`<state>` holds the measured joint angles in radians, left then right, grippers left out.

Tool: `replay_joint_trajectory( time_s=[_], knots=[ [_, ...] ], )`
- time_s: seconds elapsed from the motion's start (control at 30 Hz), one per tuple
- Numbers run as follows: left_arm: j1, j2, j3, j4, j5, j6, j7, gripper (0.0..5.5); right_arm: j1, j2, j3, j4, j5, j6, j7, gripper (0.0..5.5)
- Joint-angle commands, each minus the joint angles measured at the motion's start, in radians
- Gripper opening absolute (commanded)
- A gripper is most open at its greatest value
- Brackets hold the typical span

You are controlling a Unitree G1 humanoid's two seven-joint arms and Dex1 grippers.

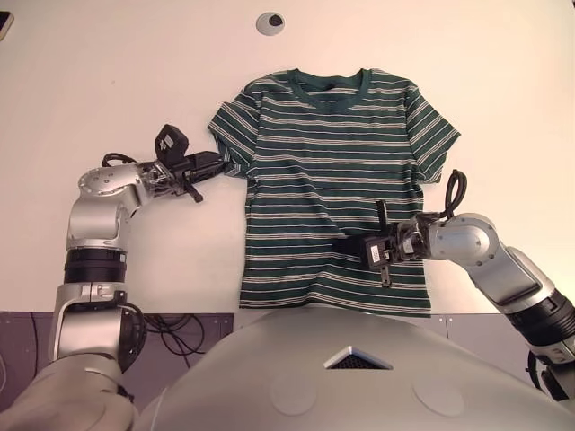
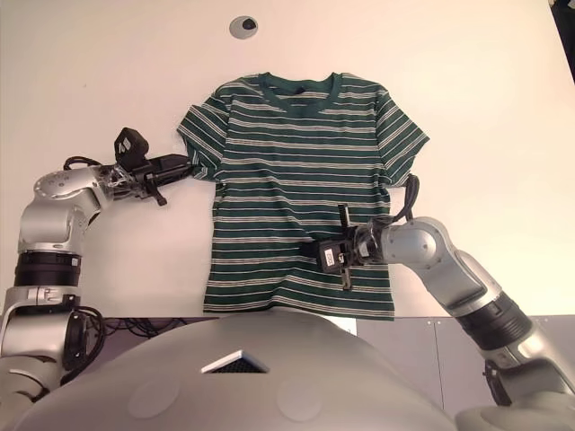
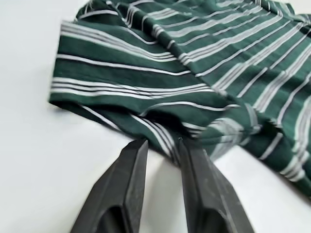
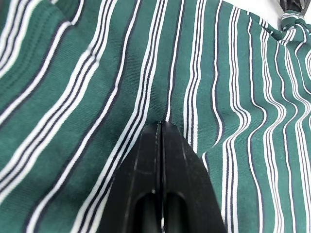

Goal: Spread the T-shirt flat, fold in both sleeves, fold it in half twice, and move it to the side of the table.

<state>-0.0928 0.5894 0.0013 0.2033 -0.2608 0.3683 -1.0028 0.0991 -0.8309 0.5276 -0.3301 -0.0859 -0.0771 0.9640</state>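
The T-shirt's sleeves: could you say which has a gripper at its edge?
The left sleeve: the left gripper is at its hem; the other lies alone.

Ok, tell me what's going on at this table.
A humanoid robot is working on a green striped T-shirt, which lies spread flat on the white table. Its left tool, slightly open, sits at the hem of the sleeve on that side. Its right tool, shut, is over the shirt's lower body. Neither sleeve is folded in yet.

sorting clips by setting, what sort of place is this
Probably a robotics lab or test bench, not a home: a white table with a round port, one green striped T-shirt laid out on it, and loose cables below its near edge.
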Motion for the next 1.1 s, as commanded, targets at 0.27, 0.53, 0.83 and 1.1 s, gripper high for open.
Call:
replay_joint_trajectory(
  time_s=[0.27, 0.53, 0.83, 1.1],
  knots=[
    [0.071, 0.047, -0.014, -0.065, -0.006, -0.044, -0.036, 1.09, 0.041, -0.031, 0.025, 0.082, -0.081, 0.064, 0.007, 0.0],
    [0.055, 0.075, -0.013, -0.092, 0.016, -0.159, -0.061, 1.09, 0.043, -0.034, 0.026, 0.08, -0.086, 0.066, 0.009, 0.0],
    [0.027, 0.061, -0.102, -0.02, 0.071, -0.195, -0.07, 1.09, 0.055, -0.05, 0.019, 0.07, -0.084, 0.064, 0.013, 0.0],
    [0.036, 0.069, -0.118, -0.02, 0.067, -0.211, -0.097, 0.95, 0.052, -0.045, 0.021, 0.073, -0.09, 0.067, 0.011, 0.0]
  ],
)
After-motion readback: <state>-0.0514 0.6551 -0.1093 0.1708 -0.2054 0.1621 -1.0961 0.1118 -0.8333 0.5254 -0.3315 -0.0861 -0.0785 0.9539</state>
